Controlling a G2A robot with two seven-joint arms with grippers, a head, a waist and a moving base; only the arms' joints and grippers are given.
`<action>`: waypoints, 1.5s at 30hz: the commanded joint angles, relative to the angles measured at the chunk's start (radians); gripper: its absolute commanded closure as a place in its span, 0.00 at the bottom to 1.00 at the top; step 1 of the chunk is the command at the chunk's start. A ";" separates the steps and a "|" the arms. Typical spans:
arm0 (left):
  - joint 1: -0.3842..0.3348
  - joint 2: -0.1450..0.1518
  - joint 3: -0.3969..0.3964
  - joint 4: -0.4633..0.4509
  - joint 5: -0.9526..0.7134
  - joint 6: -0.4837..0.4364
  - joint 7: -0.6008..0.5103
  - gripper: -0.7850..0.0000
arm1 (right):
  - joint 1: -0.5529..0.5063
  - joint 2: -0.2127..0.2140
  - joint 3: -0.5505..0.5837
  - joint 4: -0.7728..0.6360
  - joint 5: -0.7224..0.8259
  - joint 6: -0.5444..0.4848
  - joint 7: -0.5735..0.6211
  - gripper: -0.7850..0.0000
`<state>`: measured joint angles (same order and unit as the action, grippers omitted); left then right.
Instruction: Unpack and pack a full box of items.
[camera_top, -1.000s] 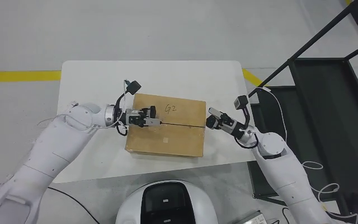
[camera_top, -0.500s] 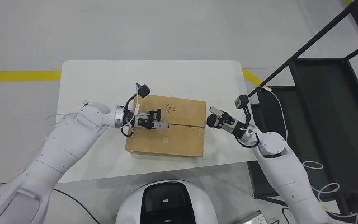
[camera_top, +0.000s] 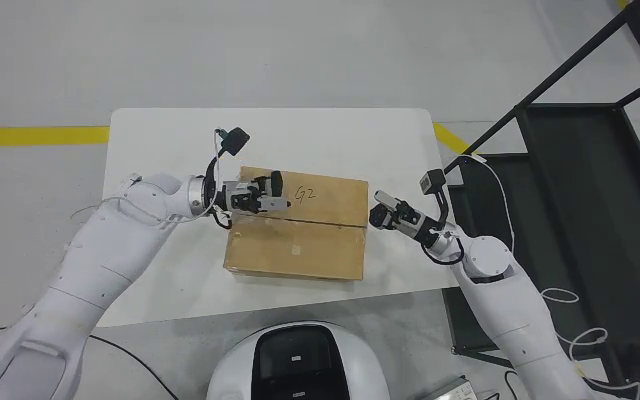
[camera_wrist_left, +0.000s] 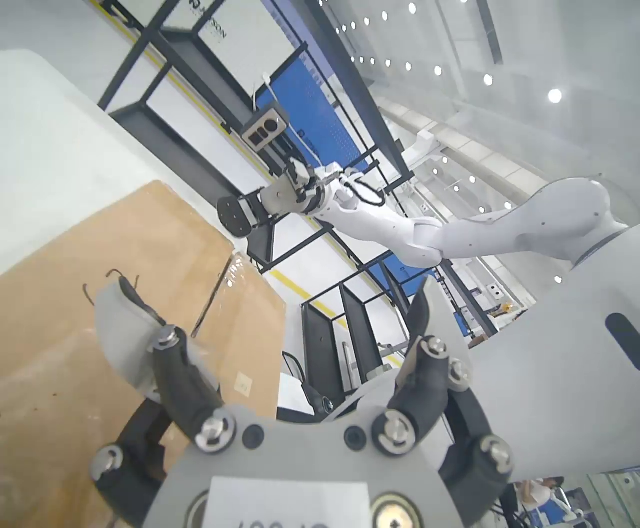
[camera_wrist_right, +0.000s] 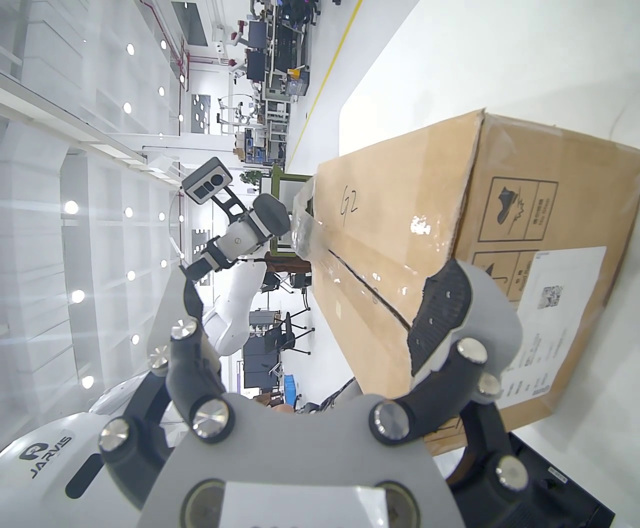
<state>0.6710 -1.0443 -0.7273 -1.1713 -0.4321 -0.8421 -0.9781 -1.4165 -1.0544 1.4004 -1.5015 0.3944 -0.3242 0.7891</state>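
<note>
A closed cardboard box (camera_top: 300, 230) lies in the middle of the white table (camera_top: 160, 150); a taped seam runs along its top (camera_wrist_right: 360, 280). My left gripper (camera_top: 276, 196) hovers open over the far left part of the box top (camera_wrist_left: 60, 300), its fingers (camera_wrist_left: 125, 315) wide apart and holding nothing. A bit of clear tape (camera_wrist_right: 301, 225) stands up crumpled at that end of the box. My right gripper (camera_top: 380, 215) is open at the box's right end, one ribbed pad (camera_wrist_right: 442, 310) against the top edge by the seam.
A black metal rack (camera_top: 570, 190) stands just right of the table, close to my right arm. Bare table surface lies behind and to the left of the box. A shipping label (camera_wrist_right: 555, 310) covers the box's right end face.
My left gripper slid right along the seam, then pulled back toward the box's far left side while its wrist turned. The right arm and the box have stayed put.
</note>
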 joint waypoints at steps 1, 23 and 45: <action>0.017 0.015 -0.037 -0.003 -0.018 0.001 -0.001 0.00 | 0.000 0.000 0.000 -0.001 0.000 -0.001 0.001 0.00; 0.202 0.104 -0.370 0.066 0.043 0.006 0.186 0.00 | -0.013 0.006 0.020 -0.091 -0.078 -0.164 0.081 0.00; 0.341 0.136 -0.563 0.076 0.103 0.075 0.440 0.00 | -0.005 0.001 -0.022 -0.256 -0.542 -0.368 -0.117 0.00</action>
<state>1.0122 -0.9082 -1.2899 -1.0950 -0.3292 -0.7670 -0.5383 -1.4219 -1.0532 1.3785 -1.7575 -0.1488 -0.6923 0.6712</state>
